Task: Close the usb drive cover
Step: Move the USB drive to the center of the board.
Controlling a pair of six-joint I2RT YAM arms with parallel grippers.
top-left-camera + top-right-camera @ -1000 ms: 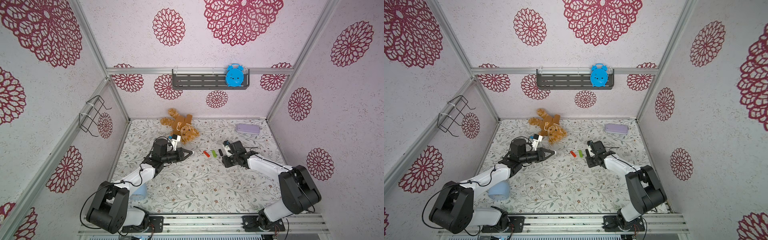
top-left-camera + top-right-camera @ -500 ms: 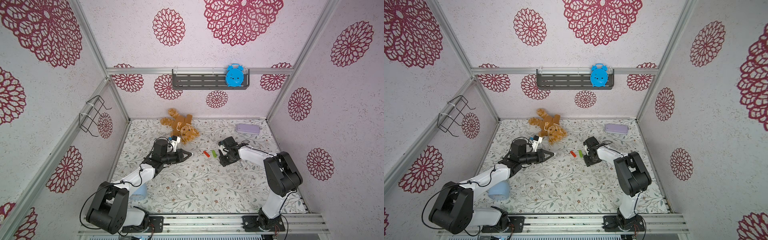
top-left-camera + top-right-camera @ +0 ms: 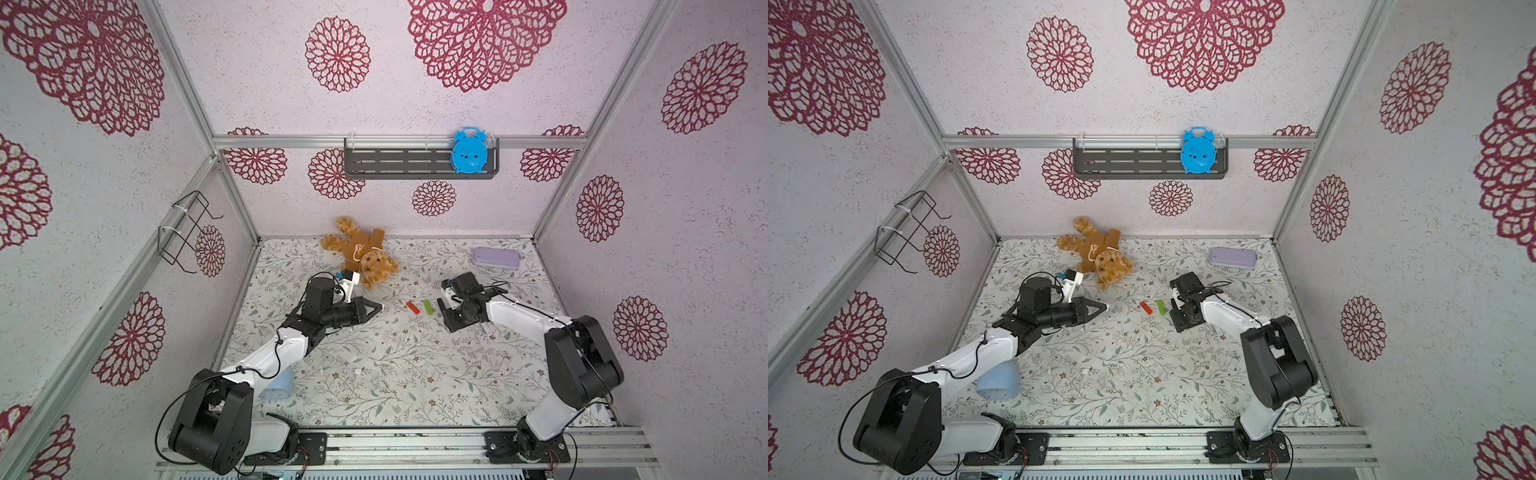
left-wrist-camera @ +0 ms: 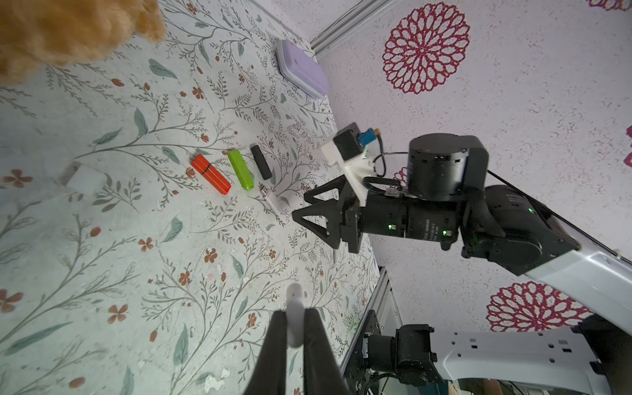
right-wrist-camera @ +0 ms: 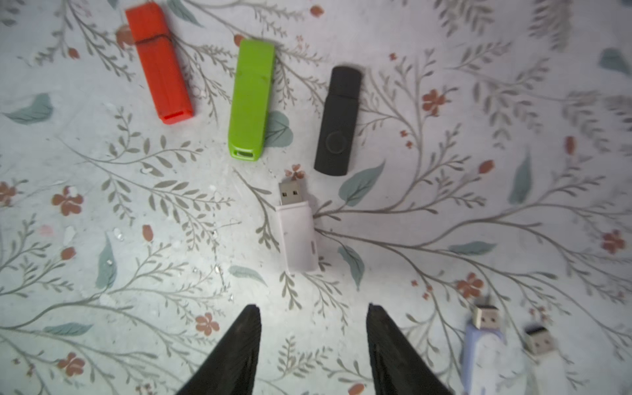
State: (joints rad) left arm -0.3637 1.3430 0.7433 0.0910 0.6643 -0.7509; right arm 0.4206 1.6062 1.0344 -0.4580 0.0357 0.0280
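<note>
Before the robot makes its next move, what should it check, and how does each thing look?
1. Left gripper holds a cover: ok on the grip. It is shut on a small white piece, but I cannot confirm that this is the cover.
2. Right gripper free to grasp: ok, the jaws are apart with nothing between them.
3. White usb drive needs closing: ok, its metal plug is bare.
4. Right gripper lined up: ok, the drive lies just ahead of the gap.
5. Neighbours clear: ok, the black drive and green drive lie apart from it.
6. Cover fits this drive: cannot tell, since a lavender drive also lies uncapped.
</note>
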